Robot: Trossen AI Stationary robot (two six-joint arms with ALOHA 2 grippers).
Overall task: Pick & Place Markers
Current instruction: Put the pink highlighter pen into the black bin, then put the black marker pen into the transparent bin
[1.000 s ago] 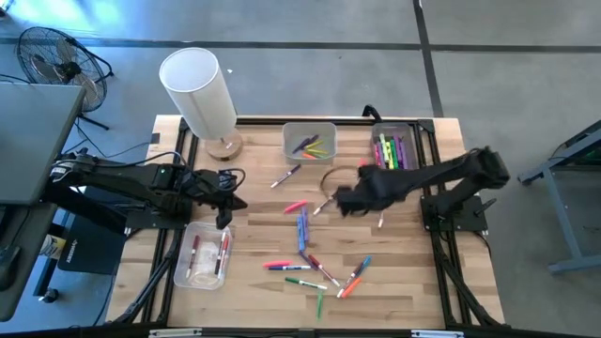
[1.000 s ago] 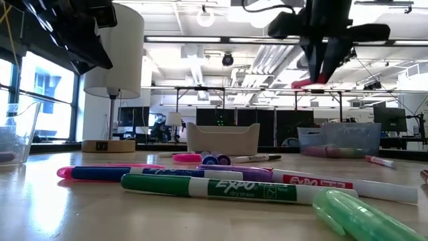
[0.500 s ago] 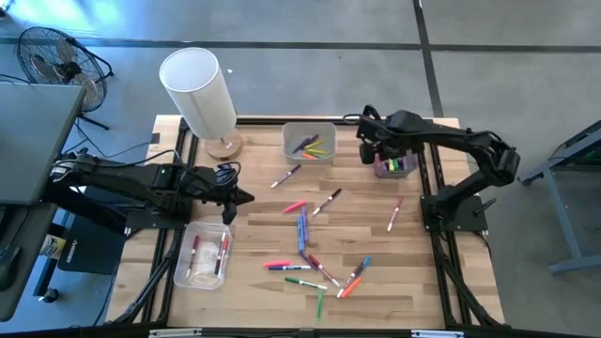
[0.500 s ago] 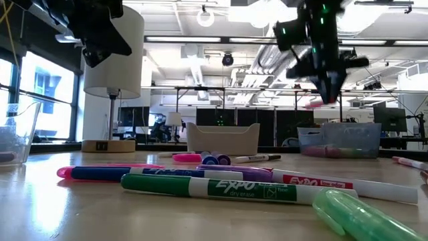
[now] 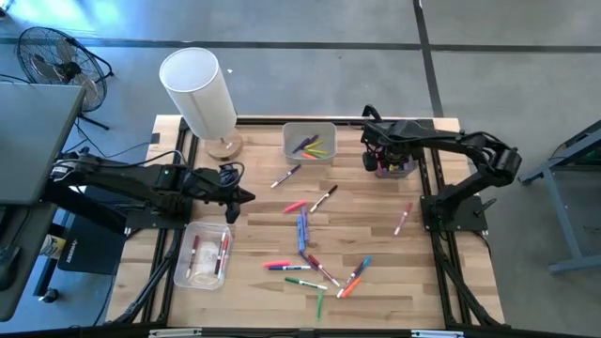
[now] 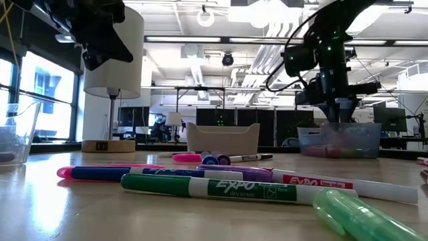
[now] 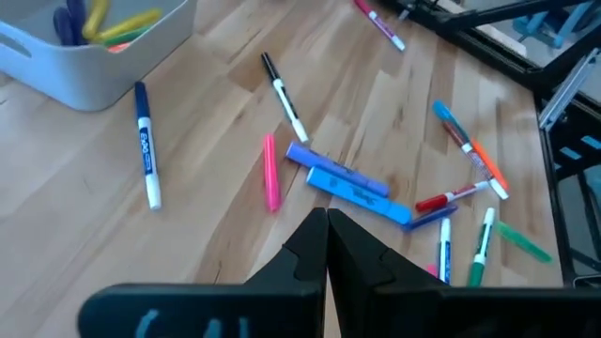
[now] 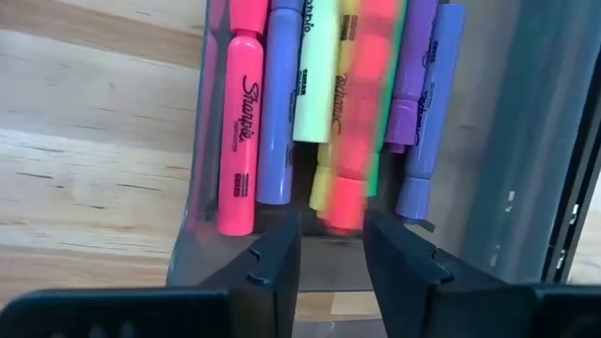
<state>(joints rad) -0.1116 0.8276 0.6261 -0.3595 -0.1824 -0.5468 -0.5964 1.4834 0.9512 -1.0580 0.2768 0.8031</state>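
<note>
Several markers lie scattered on the wooden table's middle, and one more lies alone toward the right. My right gripper hangs, fingers down and apart, over the clear bin at the far right. In that bin several highlighters lie side by side, with a blurred pink-orange marker on top, just beyond my fingertips. My left gripper hovers shut over the table's left part, with nothing between its fingers. My right gripper's fingers point down into the clear bin and stand on either side of the near end of the blurred pink-orange marker. Whether they touch it, I cannot tell.
A grey bin with a few markers stands at the far middle. A clear bin with markers sits near the left front. A white lamp stands at the far left. In the low view, markers lie close to the camera.
My right gripper has carried a pink marker from over the table's middle toward the far right, then sunk to the clear bin there. The marker no longer hangs below its fingers in the low view. The lone marker on the right has rolled farther toward the right edge.
</note>
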